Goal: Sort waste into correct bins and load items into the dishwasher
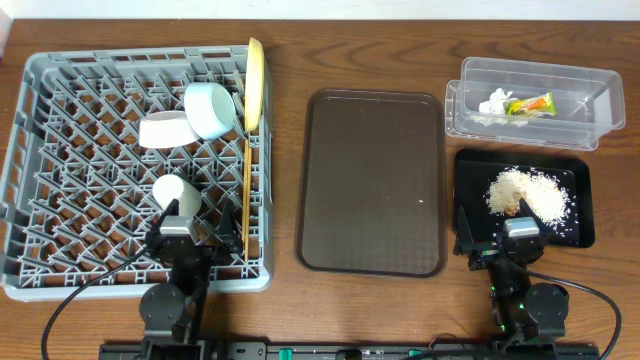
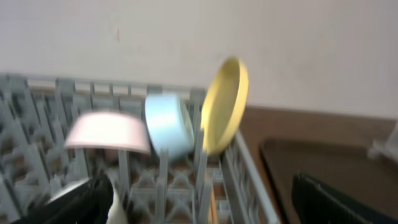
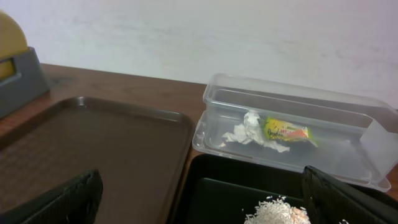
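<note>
The grey dish rack [image 1: 60, 70] holds the upright yellow plate [image 1: 254, 85], the light blue bowl [image 1: 212, 108], the pale pink bowl [image 1: 163, 131], the white cup [image 1: 176, 191] and the chopsticks [image 1: 246, 195]. The clear tub [image 1: 590, 100] holds the tissue [image 1: 495, 102] and the snack wrapper [image 1: 531, 105]. The rice crumbs [image 1: 527, 193] lie in the black tray [image 1: 580, 215]. My left gripper [image 1: 179, 226] is open and empty over the rack's near edge, beside the cup [image 2: 115, 204]. My right gripper [image 1: 520, 230] is open and empty over the black tray's near edge [image 3: 249, 190].
The empty dark brown serving tray [image 1: 372, 180] lies between the rack and the bins. In the left wrist view the plate [image 2: 225, 106], blue bowl [image 2: 169, 124] and pink bowl [image 2: 107, 132] stand ahead. In the right wrist view the tub [image 3: 348, 158] stands behind the black tray.
</note>
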Available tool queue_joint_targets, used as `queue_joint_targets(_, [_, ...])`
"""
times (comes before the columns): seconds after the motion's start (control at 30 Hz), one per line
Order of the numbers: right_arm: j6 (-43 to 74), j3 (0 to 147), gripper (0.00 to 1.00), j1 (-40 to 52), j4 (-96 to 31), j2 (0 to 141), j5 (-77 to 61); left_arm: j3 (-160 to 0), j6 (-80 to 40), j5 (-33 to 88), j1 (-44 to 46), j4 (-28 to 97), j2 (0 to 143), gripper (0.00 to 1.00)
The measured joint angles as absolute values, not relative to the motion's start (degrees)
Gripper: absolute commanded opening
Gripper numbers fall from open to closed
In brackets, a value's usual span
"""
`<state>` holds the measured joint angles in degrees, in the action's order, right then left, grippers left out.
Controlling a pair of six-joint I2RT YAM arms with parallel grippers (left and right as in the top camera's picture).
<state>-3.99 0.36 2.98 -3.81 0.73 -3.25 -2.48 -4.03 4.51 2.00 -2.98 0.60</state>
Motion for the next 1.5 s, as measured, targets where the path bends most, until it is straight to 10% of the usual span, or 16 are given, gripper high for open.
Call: queue_joint_targets(1.5, [-3.97,0.36,0.99,2.98,-3.81,0.73,-3.27,-0.73,-0.16,3.64,2.0,1.15,0.62,0.93])
